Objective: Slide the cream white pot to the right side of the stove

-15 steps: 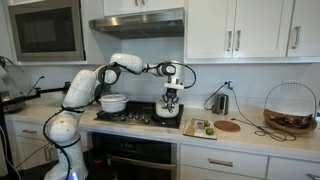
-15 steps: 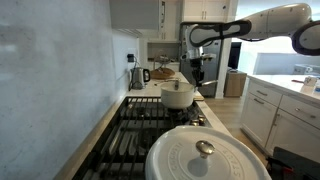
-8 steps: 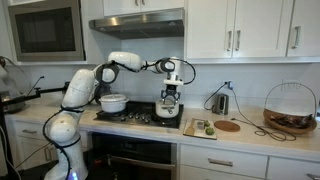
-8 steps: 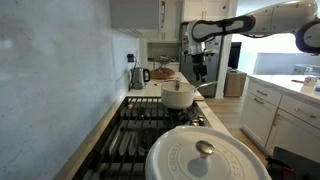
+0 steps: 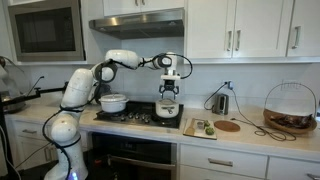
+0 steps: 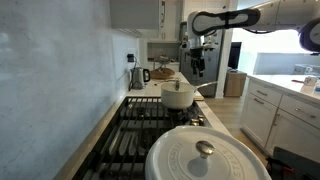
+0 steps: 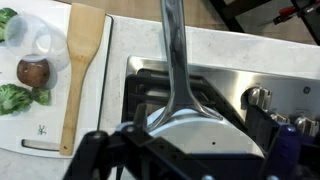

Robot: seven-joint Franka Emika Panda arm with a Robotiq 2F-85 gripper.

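Wrist view shows pale countertop (image 7: 250,50) bordering the stove (image 7: 225,85); the pincer (image 5: 169,98) is wide apart.

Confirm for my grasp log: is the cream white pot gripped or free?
Free: the gripper hangs above the cream white pot, apart from it.

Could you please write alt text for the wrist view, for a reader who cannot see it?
Seen from above, the open gripper hangs over a cream white pot on the stove, its long handle pointing away. At picture left, a cutting board holds a wooden spatula and broccoli.
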